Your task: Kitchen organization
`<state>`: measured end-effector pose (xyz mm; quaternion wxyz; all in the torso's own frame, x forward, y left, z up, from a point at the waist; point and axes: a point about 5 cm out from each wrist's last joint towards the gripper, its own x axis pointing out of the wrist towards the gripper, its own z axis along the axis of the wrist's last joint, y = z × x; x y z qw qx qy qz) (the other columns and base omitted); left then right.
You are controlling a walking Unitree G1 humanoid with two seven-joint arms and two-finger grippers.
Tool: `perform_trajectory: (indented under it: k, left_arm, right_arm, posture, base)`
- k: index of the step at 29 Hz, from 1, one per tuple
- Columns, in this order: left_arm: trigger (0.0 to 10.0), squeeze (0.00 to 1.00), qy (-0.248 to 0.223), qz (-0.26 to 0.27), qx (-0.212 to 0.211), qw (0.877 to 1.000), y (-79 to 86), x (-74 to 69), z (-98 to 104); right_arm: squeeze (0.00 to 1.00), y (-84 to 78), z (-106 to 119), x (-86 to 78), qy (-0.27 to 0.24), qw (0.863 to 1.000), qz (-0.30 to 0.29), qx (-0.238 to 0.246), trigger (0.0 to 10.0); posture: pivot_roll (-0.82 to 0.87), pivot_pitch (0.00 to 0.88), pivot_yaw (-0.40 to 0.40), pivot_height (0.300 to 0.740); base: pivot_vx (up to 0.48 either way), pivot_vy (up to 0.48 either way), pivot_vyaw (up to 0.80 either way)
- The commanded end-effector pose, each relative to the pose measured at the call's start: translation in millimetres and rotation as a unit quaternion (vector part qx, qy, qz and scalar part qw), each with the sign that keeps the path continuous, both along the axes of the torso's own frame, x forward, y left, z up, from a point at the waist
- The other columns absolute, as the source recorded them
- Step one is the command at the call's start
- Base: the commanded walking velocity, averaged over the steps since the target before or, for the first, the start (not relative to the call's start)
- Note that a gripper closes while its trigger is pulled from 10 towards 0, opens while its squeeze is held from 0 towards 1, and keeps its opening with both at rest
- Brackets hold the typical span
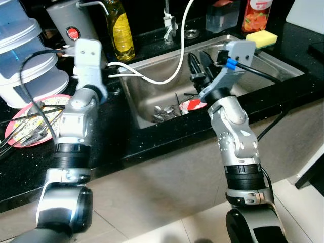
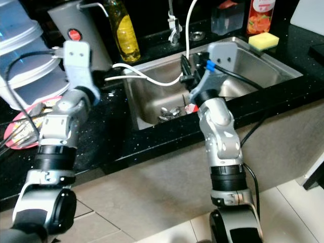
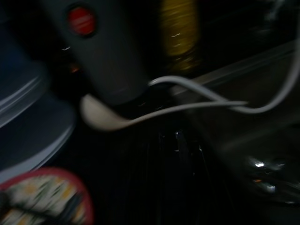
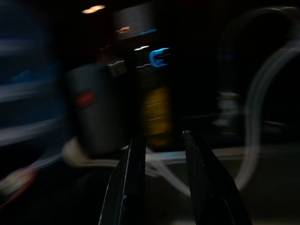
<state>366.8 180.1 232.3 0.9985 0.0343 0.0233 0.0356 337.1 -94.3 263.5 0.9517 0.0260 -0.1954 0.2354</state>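
Observation:
My left gripper [image 3: 179, 140] hovers low over the black counter, just short of a white ladle [image 3: 101, 118]. The ladle's handle [image 1: 132, 77] reaches out over the left rim of the steel sink [image 1: 273, 63]. The left fingers are too dark to read. Above the middle of the sink, my right gripper [image 1: 198, 65] is open with nothing between its fingers [image 4: 133, 180]. Down in the basin lie several pieces of cutlery [image 1: 164, 112] and a red and white lid [image 1: 193, 105].
A white hose [image 1: 178, 61] loops from the tap across the sink. A grey canister [image 1: 68, 23] and a yellow bottle [image 1: 121, 30] stand behind the ladle. Stacked tubs [image 1: 25, 55] and a pink plate [image 1: 17, 132] with utensils lie left. A yellow sponge [image 1: 261, 37] sits far right.

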Motion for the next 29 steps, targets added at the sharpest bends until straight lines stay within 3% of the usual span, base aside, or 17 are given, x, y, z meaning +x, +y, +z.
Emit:
perform_trajectory:
  k: [1, 4, 7, 14, 17, 19, 20, 21, 22, 29]
  left_arm:
    - [10.0, 0.00, 0.011, 0.056, 0.018, 0.998, 22.4, -8.4, -1]
    - [10.0, 0.00, 0.016, 0.081, 0.019, 0.996, 30.1, -12.8, -3]
    - [10.0, 0.00, 0.052, 0.184, -0.002, 0.981, 63.2, -27.7, -17]
    - [10.0, 0.00, 0.064, 0.235, 0.006, 0.970, 85.5, -39.5, -20]
    - [10.0, 0.00, 0.108, 0.311, -0.047, 0.943, 122.2, -53.1, -30]
    - [10.0, 0.00, 0.122, 0.312, -0.054, 0.941, 127.0, -54.8, -34]
    - [10.0, 0.26, 0.133, 0.308, -0.041, 0.941, 128.7, -56.4, -37]
    - [10.0, 0.26, 0.133, 0.308, -0.041, 0.941, 128.7, -56.4, -37]
    - [10.0, 1.00, 0.140, 0.307, -0.010, 0.941, 129.3, -59.1, -39]
    - [10.0, 1.00, 0.150, 0.297, -0.002, 0.943, 115.7, -70.1, -50]
  right_arm:
    - [0.00, 18.5, 1, -7.2, -0.004, 0.997, 0.062, -0.040, 10.0]
    - [0.00, 24.9, 0, -11.8, -0.006, 0.994, 0.094, -0.058, 10.0]
    - [0.00, 41.6, -6, -28.5, -0.005, 0.978, 0.190, -0.087, 10.0]
    - [0.00, 45.9, -9, -28.2, 0.004, 0.977, 0.195, -0.082, 10.0]
    - [0.00, 49.8, -10, -29.1, 0.007, 0.976, 0.200, -0.081, 10.0]
    - [0.00, 48.4, -10, -27.2, 0.009, 0.978, 0.191, -0.080, 10.0]
    - [0.00, 46.0, -10, -25.0, 0.011, 0.980, 0.180, -0.079, 10.0]
    - [0.00, 46.0, -10, -25.0, 0.011, 0.980, 0.180, -0.079, 10.0]
    - [0.00, 43.3, -9, -23.7, 0.013, 0.982, 0.173, -0.077, 10.0]
    - [0.00, 36.9, -9, -22.1, 0.017, 0.984, 0.160, -0.072, 10.0]
  posture:
    - [-0.06, 0.000, 0.158, 0.740]
    - [-0.06, 0.000, 0.158, 0.740]
    - [-0.06, 0.000, 0.159, 0.740]
    - [-0.04, 0.000, 0.161, 0.740]
    - [-0.04, 0.000, 0.161, 0.740]
    - [-0.04, 0.000, 0.161, 0.740]
    - [-0.04, 0.000, 0.162, 0.740]
    - [-0.04, 0.000, 0.162, 0.740]
    - [-0.04, 0.000, 0.165, 0.740]
    - [-0.03, 0.001, 0.163, 0.740]
  base:
    - [0.000, 0.000, 0.00]
    - [0.000, 0.000, 0.00]
    - [0.000, 0.000, 0.00]
    - [0.000, 0.000, 0.00]
    - [0.000, 0.000, 0.00]
    - [0.000, 0.000, 0.00]
    - [0.000, 0.000, 0.00]
    - [0.000, 0.000, 0.00]
    - [0.000, 0.000, 0.00]
    - [0.000, 0.000, 0.00]
